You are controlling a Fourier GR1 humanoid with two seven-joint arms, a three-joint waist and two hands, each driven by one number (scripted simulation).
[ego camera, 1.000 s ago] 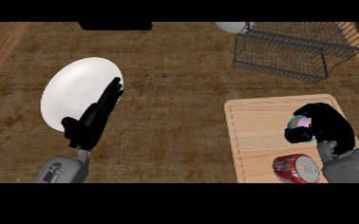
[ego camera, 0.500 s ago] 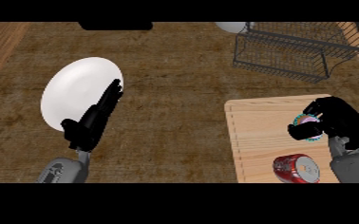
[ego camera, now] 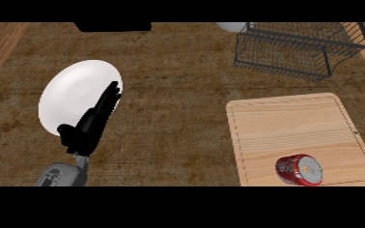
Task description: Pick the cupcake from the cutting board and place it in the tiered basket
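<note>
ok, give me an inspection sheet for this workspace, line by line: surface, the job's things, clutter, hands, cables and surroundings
Surface: brown wooden counter, with a pale cutting board at the right.
Job's things: wire tiered basket at the upper right, nothing seen inside it; no cupcake in view, on the board or elsewhere.
Clutter: red can lying on its side at the board's near edge; white plate at the left.
Hands: left hand open, fingers straight, over the plate's near edge; right hand not in view.
Cables: nothing seen.
Surroundings: a dark object and a pale round object at the far edge, too cut off to identify.
</note>
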